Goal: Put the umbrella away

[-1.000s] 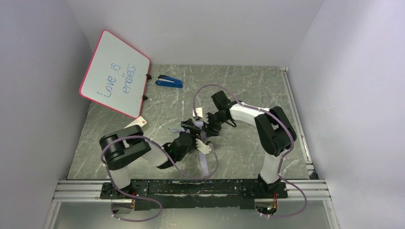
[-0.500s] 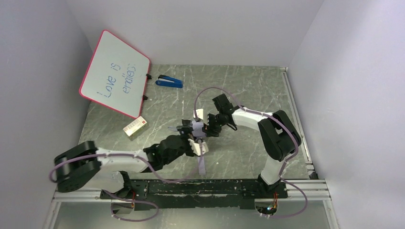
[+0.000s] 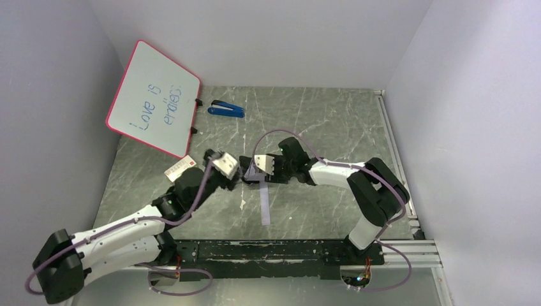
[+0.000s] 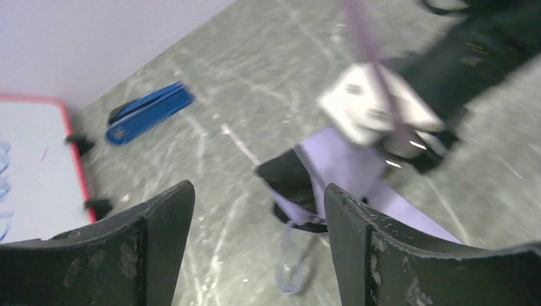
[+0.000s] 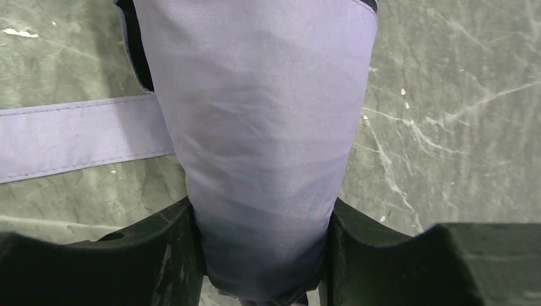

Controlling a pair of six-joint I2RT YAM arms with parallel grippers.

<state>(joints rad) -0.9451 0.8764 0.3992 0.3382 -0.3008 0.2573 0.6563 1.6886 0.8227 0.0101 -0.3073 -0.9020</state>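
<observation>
The umbrella (image 5: 268, 127) is a folded lilac bundle with black showing at its edge, lying low over the table. My right gripper (image 5: 261, 223) is shut on it, one finger pressed to each side. A flat lilac strap (image 3: 265, 204) trails from it toward the near edge. In the left wrist view the umbrella (image 4: 332, 166) lies just beyond my left gripper (image 4: 258, 194), with its thin wrist loop (image 4: 290, 268) hanging onto the table. The left gripper is open with nothing between its fingers. From above, the left gripper (image 3: 233, 172) sits just left of the umbrella (image 3: 251, 173) and the right gripper (image 3: 256, 169).
A blue stapler (image 3: 226, 109) lies at the back of the table. A pink-framed whiteboard (image 3: 153, 97) leans at the back left. A small white and red box (image 3: 179, 168) sits beside it. A metal rail (image 3: 395, 153) runs along the right edge.
My left arm has stretched out and swung left, so its gripper has left the near side of the umbrella for the left side. The right gripper has stayed nearly in place with the umbrella.
</observation>
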